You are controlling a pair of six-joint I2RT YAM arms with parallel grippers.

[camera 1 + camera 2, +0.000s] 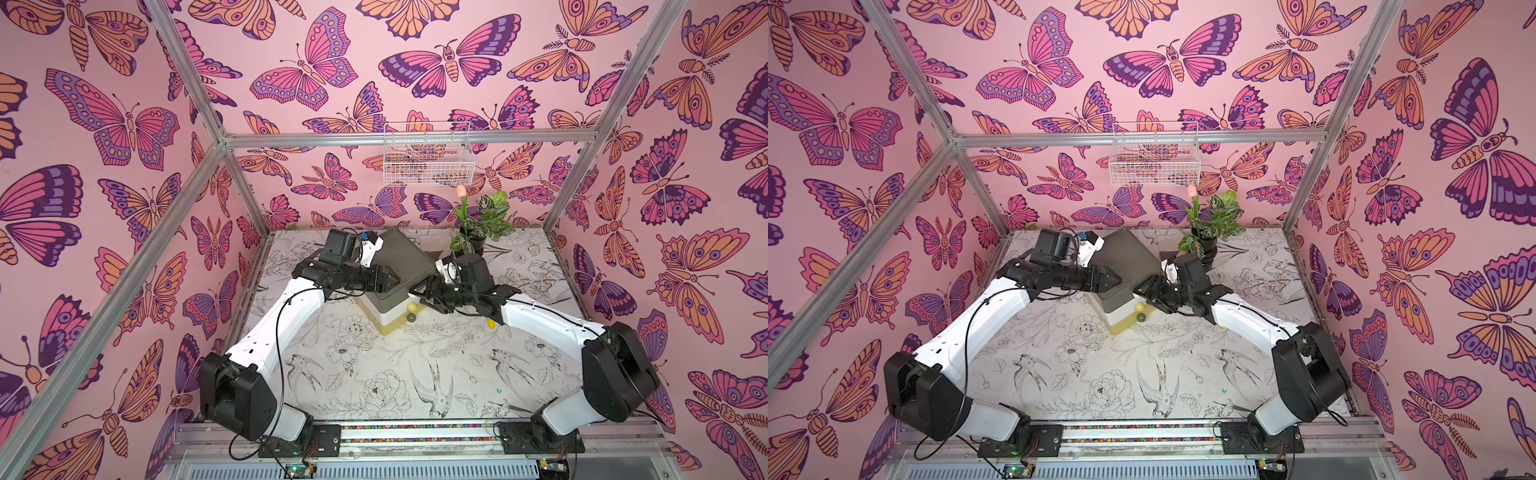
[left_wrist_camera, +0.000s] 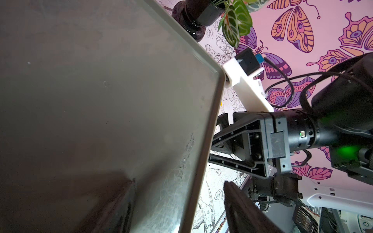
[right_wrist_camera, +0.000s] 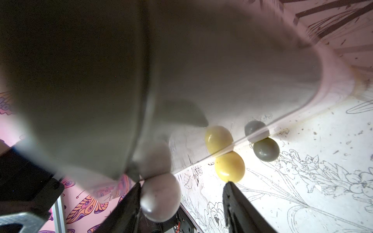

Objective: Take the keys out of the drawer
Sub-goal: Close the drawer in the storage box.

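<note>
Keys not in view, prob. inside the shut drawer unit [image 1: 401, 253]: light, slippery metal, so pinch a tag; L gripper [image 1: 388, 281] open astride its top edge, R gripper [image 3: 182, 187] wide round white knob [image 3: 160, 196].

Yellow tag [image 1: 490, 323] mostly hidden under the right arm [image 1: 540, 316]; drawer unit [image 3: 121, 80] blurred, contents out of sight.

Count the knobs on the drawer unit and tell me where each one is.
3. A pale knob sits between the fingers of the right gripper. A yellow knob is next along the front, and a grey knob is beyond it. Their doubles are reflections. No others show.
</note>
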